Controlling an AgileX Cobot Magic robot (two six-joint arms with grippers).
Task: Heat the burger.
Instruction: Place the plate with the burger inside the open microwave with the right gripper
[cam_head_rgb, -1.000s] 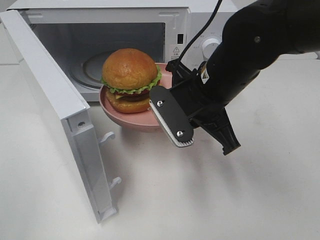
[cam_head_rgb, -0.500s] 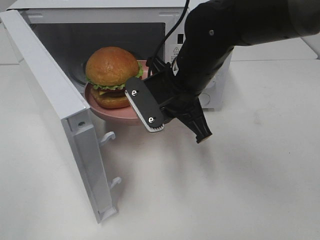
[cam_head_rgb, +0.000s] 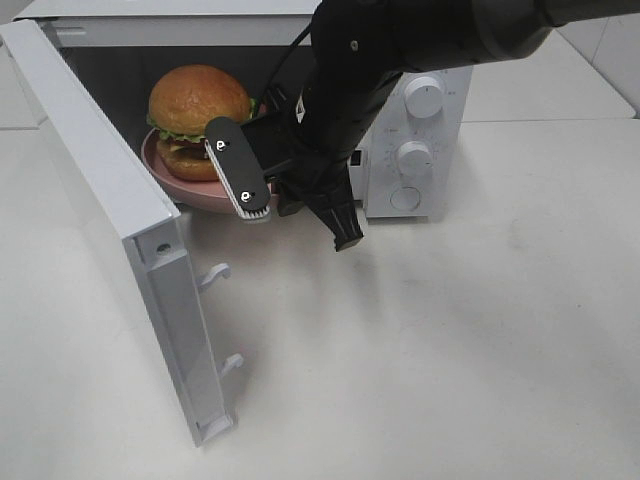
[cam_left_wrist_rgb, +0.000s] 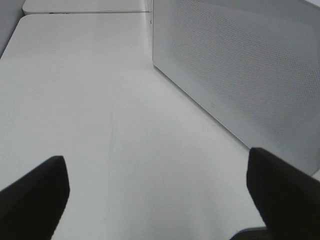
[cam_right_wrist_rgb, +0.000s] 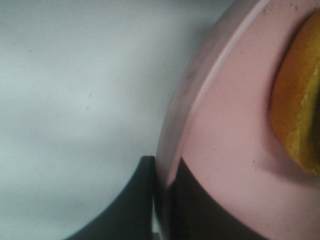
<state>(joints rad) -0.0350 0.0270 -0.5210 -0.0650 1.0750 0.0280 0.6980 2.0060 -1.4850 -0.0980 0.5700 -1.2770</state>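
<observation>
The burger (cam_head_rgb: 198, 105), with a golden-brown bun, a lettuce frill and a dark patty, sits on a pink plate (cam_head_rgb: 185, 190) at the mouth of the open microwave (cam_head_rgb: 420, 60). My right gripper (cam_head_rgb: 252, 192) is shut on the plate's near rim and holds it level, just above the cavity floor. The right wrist view shows the plate (cam_right_wrist_rgb: 225, 150) close up, its rim pinched between dark fingers (cam_right_wrist_rgb: 135, 200), and the bun's edge (cam_right_wrist_rgb: 300, 100). My left gripper (cam_left_wrist_rgb: 160, 200) is open over bare table beside the microwave's vented side (cam_left_wrist_rgb: 240, 65). It does not show in the high view.
The microwave door (cam_head_rgb: 110, 200) stands open to the left, swung toward the front, with its latch hooks (cam_head_rgb: 215, 272) sticking out. Two control knobs (cam_head_rgb: 425, 97) are to the right of the cavity. White table (cam_head_rgb: 450, 350) spreads in front and to the right.
My right arm has carried the plate and burger left and back, from in front of the microwave into its opening. The left gripper has stayed open.
</observation>
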